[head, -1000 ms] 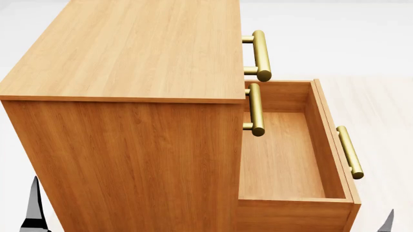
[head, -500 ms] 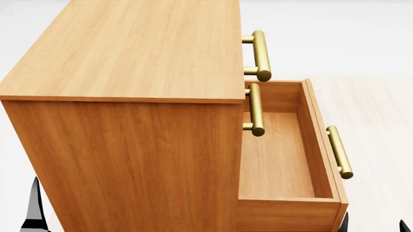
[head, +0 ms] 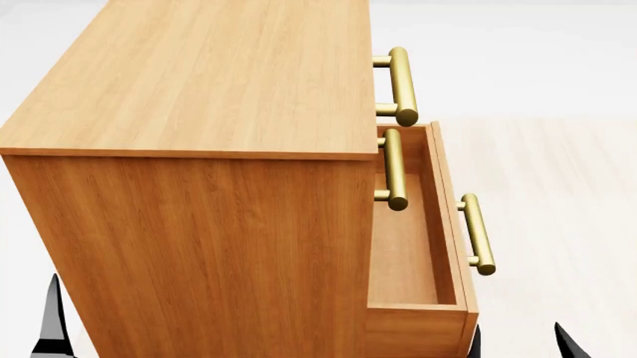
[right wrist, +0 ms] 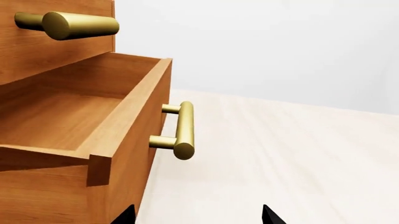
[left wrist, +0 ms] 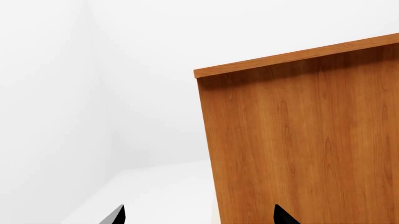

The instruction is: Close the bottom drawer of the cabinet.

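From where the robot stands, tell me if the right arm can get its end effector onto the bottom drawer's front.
Probably yes. In the right wrist view the bottom drawer is partly open, its front and brass handle lying just ahead of the right end effector, with only bare floor alongside.

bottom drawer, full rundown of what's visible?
The bottom drawer is an orange-brown wood-grain box tray, lowest of three in the cabinet. It is partly open, sticking out past the two shut drawers above. Its inside looks empty where visible. A brass bar handle sits on two posts on its front panel. In the right wrist view nothing grips the handle; whether anything touches the front low down cannot be told.
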You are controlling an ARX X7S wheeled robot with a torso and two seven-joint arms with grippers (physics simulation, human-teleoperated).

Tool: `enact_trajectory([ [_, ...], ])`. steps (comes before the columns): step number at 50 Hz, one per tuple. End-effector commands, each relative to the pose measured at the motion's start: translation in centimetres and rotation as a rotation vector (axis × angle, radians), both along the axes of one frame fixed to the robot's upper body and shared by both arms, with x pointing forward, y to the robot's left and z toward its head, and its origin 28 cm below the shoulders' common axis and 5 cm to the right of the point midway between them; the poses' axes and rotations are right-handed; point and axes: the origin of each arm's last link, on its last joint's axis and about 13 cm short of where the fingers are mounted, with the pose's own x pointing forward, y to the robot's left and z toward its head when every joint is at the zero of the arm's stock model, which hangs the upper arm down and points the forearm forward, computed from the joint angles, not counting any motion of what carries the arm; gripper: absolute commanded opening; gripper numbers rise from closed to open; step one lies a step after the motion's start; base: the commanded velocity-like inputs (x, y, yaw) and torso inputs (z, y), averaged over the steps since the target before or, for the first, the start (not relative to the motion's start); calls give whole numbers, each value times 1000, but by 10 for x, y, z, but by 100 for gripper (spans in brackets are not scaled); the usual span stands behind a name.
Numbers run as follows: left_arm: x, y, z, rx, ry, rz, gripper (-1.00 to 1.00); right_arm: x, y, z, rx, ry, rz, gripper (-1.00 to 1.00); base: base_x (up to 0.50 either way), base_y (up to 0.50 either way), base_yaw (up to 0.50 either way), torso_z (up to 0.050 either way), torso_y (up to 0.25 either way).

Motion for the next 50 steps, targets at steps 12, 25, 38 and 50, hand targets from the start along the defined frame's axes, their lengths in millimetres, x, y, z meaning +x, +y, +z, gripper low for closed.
enact_trajectory([
  [12, -1, -1, -1, 1, 1, -2, 100, 17, 27, 2, -11, 33, 109, 100, 8, 0, 5, 0, 0],
  [25, 0, -1, -1, -1, 0, -3, 100, 24, 31, 0, 0, 49, 96, 100, 3, 0, 2, 0, 0],
  [38, -1, -1, 1, -2, -2, -3, 100, 28, 40, 4, -8, 47, 127, 100, 0, 0, 0, 0, 0],
  [50, -1, 0, 1, -3, -3, 1, 100, 28, 50, 12, -41, 30, 191, 100, 0, 0, 0, 0, 0],
])
